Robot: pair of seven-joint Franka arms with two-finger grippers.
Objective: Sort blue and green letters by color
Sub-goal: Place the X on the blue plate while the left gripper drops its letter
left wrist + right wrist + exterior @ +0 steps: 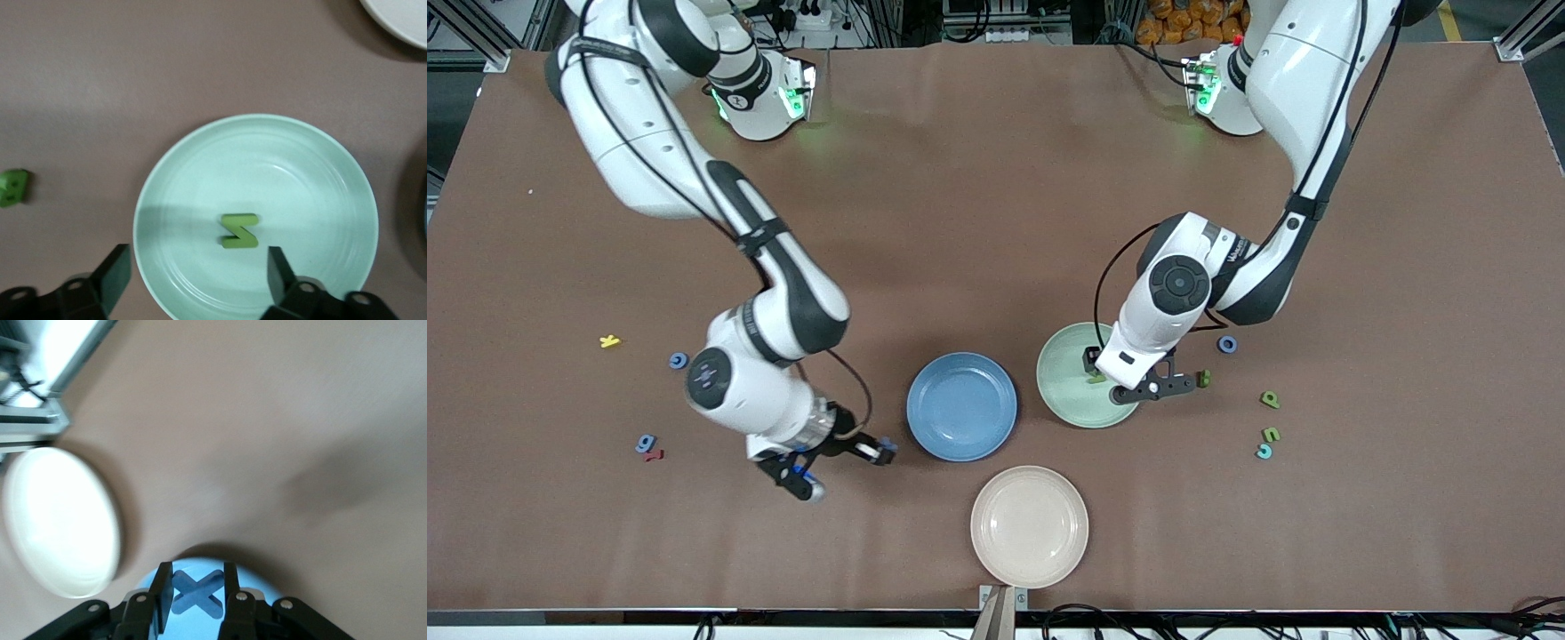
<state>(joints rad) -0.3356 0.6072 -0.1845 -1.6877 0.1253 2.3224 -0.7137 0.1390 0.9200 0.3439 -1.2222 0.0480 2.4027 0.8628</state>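
My right gripper [882,449] [197,593] is shut on a blue X-shaped letter [198,592], held well above the table, just short of the blue plate [960,407] [259,579]. Over the green plate [1072,404] [267,167] my left gripper [1113,360] [198,277] stands open with nothing between its fingers. One finger is above the plate, the other outside its rim. A green Z letter [240,231] [1096,380] lies flat in that plate. Loose letters on the table: green ones [1203,378] [13,187], [1269,399], [1271,434]; blue ones [1227,344], [679,360], [645,442], [1264,451].
A cream plate [1030,524] [60,520] sits nearest the front camera, between the two coloured plates. A yellow letter [609,340] and a red letter [655,455] lie toward the right arm's end of the table.
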